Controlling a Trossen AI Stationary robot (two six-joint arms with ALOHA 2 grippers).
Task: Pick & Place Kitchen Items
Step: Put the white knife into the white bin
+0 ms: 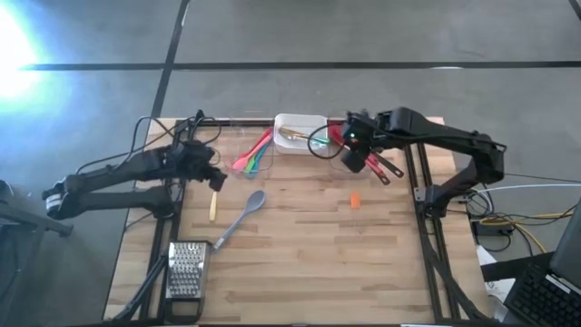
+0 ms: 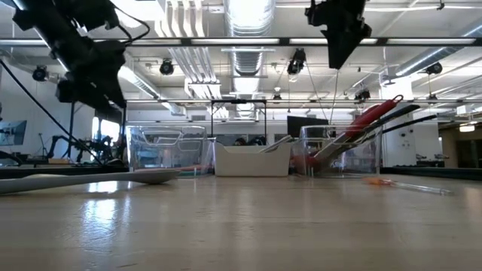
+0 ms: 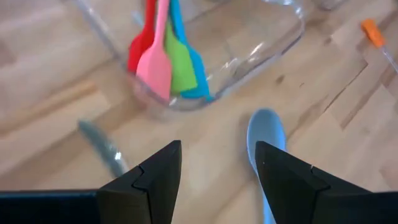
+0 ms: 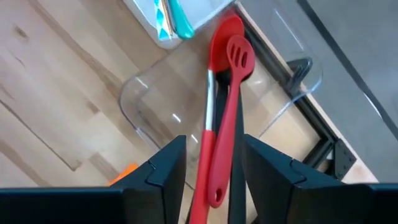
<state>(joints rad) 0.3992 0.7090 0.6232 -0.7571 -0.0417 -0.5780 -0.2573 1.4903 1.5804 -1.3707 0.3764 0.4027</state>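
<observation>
Red slotted spoon (image 4: 227,118) leans in the clear bin (image 4: 155,106) at the table's back, well below the right gripper's (image 4: 208,177) parted fingers, and they do not squeeze it. The left gripper (image 3: 217,180) hangs open over the table near the grey spoon (image 1: 243,216).

Legible text, labels, brands, numbers, signs: none in any view. No readable marking on the utensils, the clear containers, the white tray, the grater, the bench or the arms. Screens and fittings in the room behind the bench, in the low view, are too small to read.
</observation>
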